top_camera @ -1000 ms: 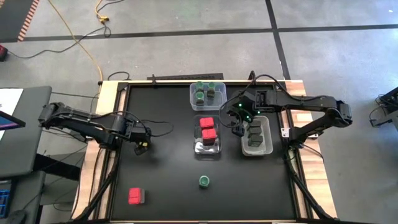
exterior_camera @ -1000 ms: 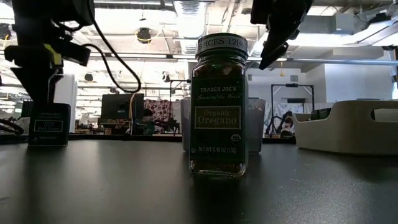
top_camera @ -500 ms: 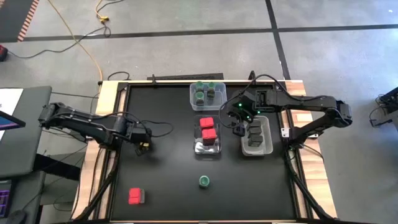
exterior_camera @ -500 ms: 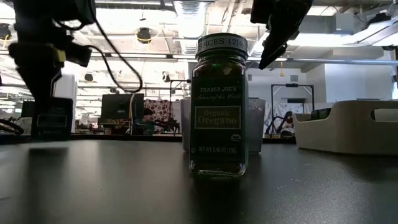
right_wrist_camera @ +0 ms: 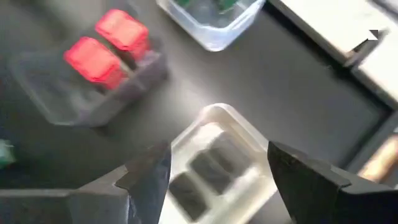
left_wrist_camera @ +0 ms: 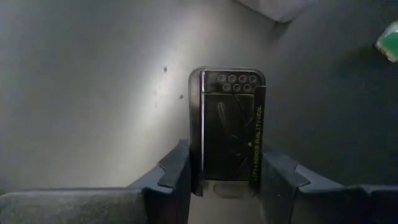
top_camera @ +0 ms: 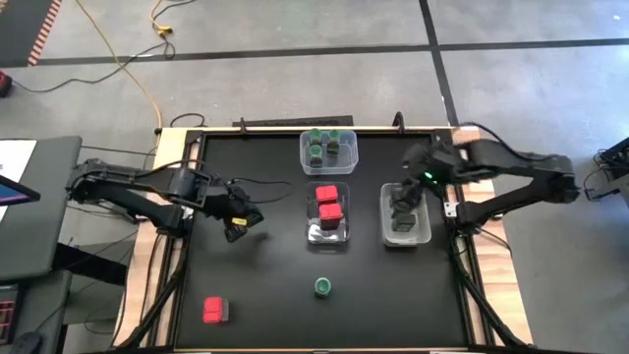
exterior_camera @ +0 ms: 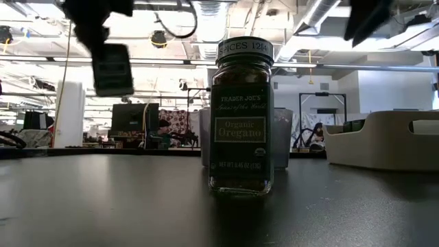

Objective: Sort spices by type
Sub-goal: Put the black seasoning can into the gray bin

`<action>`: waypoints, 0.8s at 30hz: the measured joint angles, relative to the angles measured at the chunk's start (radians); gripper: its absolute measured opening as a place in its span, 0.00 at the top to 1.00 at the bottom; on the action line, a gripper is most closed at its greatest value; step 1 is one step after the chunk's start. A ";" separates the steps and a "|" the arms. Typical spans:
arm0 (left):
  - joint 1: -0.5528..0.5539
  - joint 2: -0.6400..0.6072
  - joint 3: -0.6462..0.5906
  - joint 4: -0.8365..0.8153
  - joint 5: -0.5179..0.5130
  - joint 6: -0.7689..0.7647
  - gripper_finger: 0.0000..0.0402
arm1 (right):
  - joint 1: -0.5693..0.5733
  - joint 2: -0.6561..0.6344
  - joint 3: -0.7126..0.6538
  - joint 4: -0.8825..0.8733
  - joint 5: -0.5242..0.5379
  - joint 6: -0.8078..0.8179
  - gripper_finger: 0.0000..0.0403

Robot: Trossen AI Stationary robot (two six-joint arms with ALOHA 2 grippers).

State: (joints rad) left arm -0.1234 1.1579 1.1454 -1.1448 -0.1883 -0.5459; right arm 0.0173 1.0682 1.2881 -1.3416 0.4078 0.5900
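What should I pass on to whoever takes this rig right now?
Left gripper: shut on a dark tin, lifted off the table's left side.
Right gripper: open, empty, above the right tub holding dark tins.
Done: two red tins in middle tub, green-lidded jars in far tub.
Left: held tin, oregano jar, red tin at near left.

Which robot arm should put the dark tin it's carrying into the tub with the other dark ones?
Probably the left. Its gripper is shut on the dark tin, lifted off the table. The right gripper is empty, jaws open, above the tub of dark tins, so it may need to clear away first.
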 joint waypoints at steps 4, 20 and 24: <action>0.000 0.150 0.176 -0.083 0.001 0.085 0.70 | 0.166 -0.064 -0.085 0.037 0.054 0.252 0.28; 0.000 0.600 0.830 -0.123 0.009 0.251 0.68 | 0.379 0.107 -0.389 1.018 0.230 -0.069 0.28; 0.000 0.650 0.890 -0.080 0.008 0.262 0.68 | 0.342 0.154 -0.389 1.150 0.173 -0.199 0.28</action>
State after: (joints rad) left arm -0.1236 1.8081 2.0358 -1.2244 -0.1801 -0.2844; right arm 0.3593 1.2226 0.8989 -0.1914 0.5806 0.3913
